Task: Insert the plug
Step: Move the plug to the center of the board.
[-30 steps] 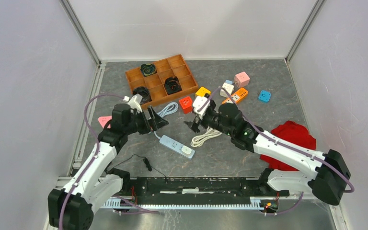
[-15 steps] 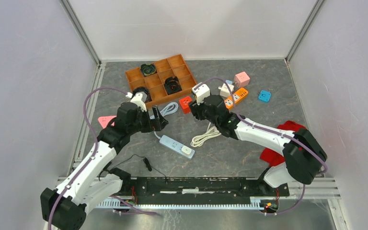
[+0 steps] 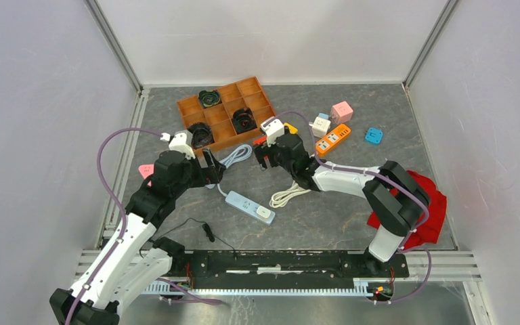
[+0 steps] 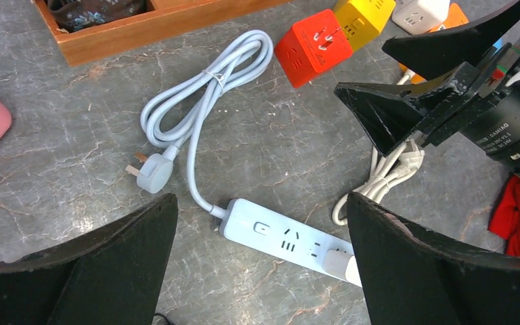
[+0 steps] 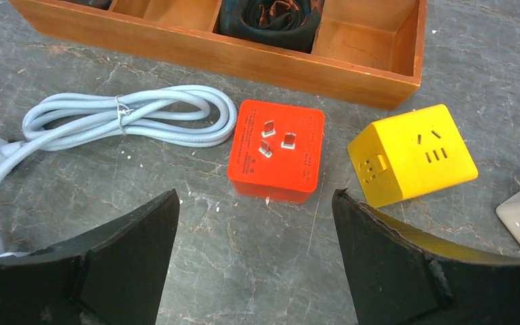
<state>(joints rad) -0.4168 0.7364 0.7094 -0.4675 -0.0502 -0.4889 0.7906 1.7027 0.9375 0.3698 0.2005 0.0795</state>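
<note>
Hanging the left jaws wide apart and empty over the pale blue power strip (image 4: 291,242), seemingly for pinning it to the counter (image 4: 298,156) during insertion; poising the right jaws, likewise spread wide around nothing, above the red cube adapter (image 5: 276,150), resting prongs-up just beside the yellow cube (image 5: 413,154) and in front of the wooden tray (image 5: 244,57); probably treating that red cube as the plug, despite the strip's own corded plug (image 4: 150,177) lying loose beside its coiled cable (image 4: 203,95); aiming from above at the cube's flat sides, leaving the prongs clear; not yet lifting anything.
</note>
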